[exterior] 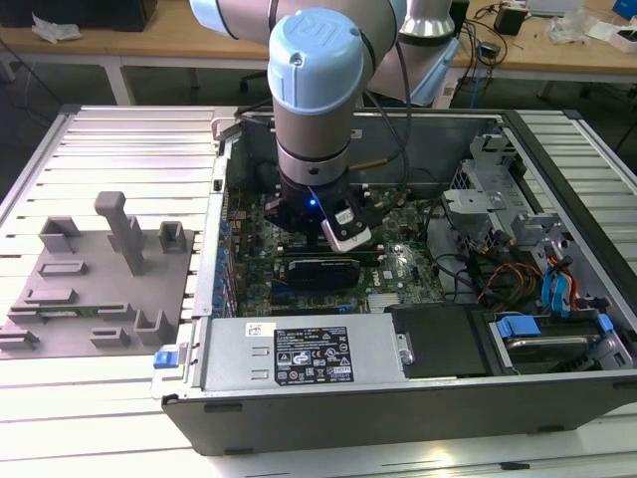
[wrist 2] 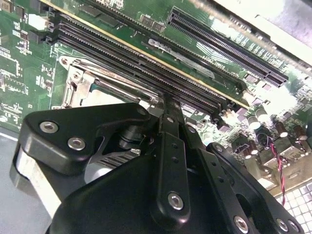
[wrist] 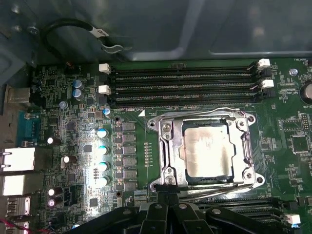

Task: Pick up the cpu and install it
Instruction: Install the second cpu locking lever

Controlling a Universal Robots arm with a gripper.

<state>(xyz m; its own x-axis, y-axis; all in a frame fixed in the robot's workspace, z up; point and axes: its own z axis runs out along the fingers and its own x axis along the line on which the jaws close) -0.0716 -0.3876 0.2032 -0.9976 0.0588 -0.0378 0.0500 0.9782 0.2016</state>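
Observation:
The cpu (wrist: 207, 148), a flat square chip with a pale silver top, lies inside the shiny metal-framed socket (wrist: 165, 141) on the green motherboard (wrist: 73, 141). In both wrist views my gripper (wrist: 168, 191) (wrist 2: 165, 105) has its black fingers drawn together, with nothing seen between them. Their tips sit right at one edge of the socket frame (wrist 2: 80, 80), beside the cpu and not on it. In the exterior view the arm's wrist (exterior: 314, 189) hangs low inside the open computer case (exterior: 398, 408), over the motherboard.
Rows of black memory slots (wrist: 185, 83) run along two opposite sides of the socket. Case walls surround the arm, with the power supply (exterior: 299, 354) in front and drive bays with cables (exterior: 528, 269) at the exterior view's right. A grey parts fixture (exterior: 100, 269) lies outside at the left.

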